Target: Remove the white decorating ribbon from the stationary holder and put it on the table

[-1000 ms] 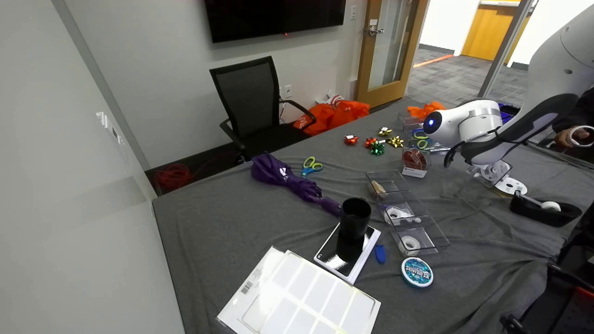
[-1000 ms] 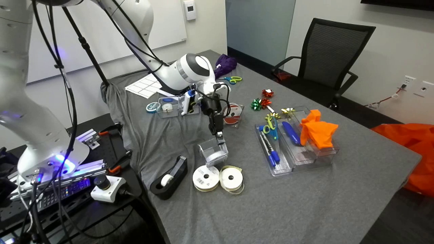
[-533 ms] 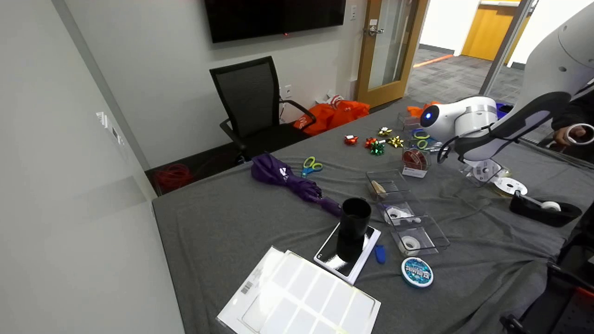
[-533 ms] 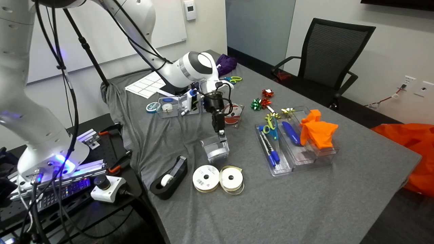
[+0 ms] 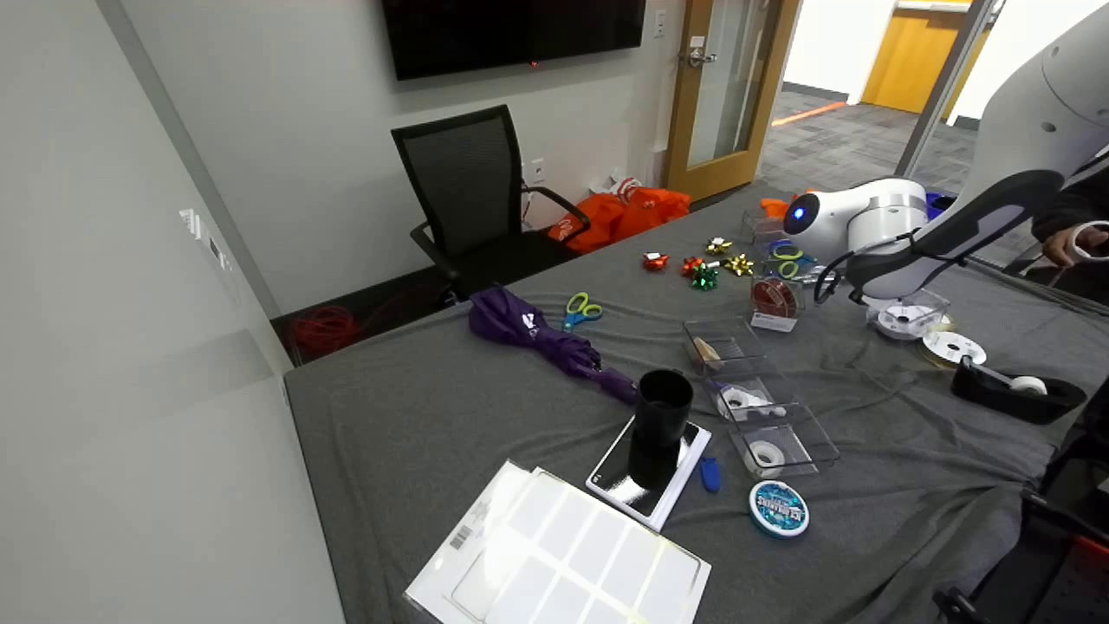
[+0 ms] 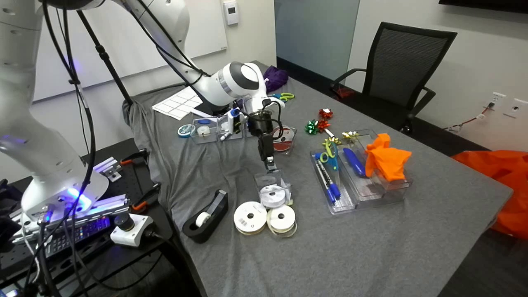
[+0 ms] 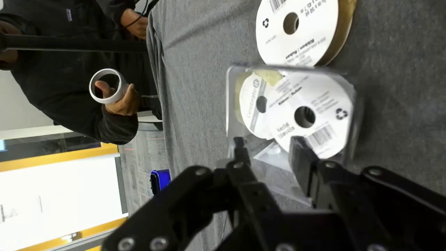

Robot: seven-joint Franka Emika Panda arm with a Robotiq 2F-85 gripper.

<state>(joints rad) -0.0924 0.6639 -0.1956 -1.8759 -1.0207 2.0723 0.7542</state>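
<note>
A white ribbon spool (image 7: 310, 111) sits in a clear plastic holder (image 7: 275, 170) on the dark grey table (image 6: 363, 247). In an exterior view the spool (image 6: 272, 196) shows inside the clear holder (image 6: 266, 179), close behind two other spools. In the wrist view a second spool (image 7: 252, 108) overlaps it; I cannot tell whether that one is inside or seen through the clear wall. My gripper (image 7: 268, 144) is open, with its fingertips over the holder's near part and nothing between them. In an exterior view the gripper (image 6: 270, 165) is just above and behind the holder.
Two spools (image 6: 249, 217), (image 6: 281, 218) lie in front of the holder. A black tape dispenser (image 6: 206, 216) is beside them. A clear organiser with pens, scissors and orange cloth (image 6: 359, 177) stands to the right. A red ribbon box (image 6: 284, 140) is behind the gripper.
The holder hung tilted at my fingertips in the earlier frames. Now it has come away, rests on the table against the other spools, and its spool faces upward. The arm has barely moved since half a second ago.
</note>
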